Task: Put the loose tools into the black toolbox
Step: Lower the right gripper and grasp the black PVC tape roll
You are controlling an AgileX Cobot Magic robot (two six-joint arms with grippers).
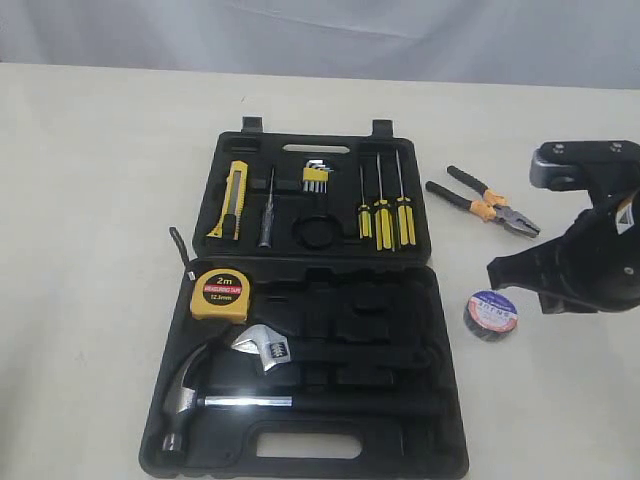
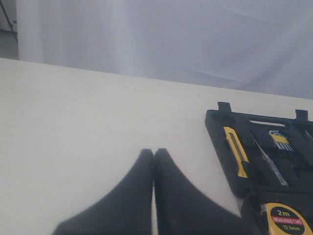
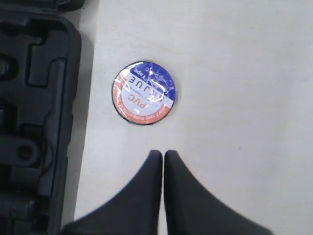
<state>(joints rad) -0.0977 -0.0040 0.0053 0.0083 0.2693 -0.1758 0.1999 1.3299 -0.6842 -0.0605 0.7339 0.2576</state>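
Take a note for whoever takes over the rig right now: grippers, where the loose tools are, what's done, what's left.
Left gripper: fingers shut, empty, over the beige table left of the toolbox.
Right gripper: fingers shut, empty, close to the dark tape roll with purple-white label, not touching it.
Done: yellow-black utility knife and yellow tape measure lie in the open black plastic toolbox.
Left: the tape roll and the pliers with black-orange handles, both on the table right of the toolbox.
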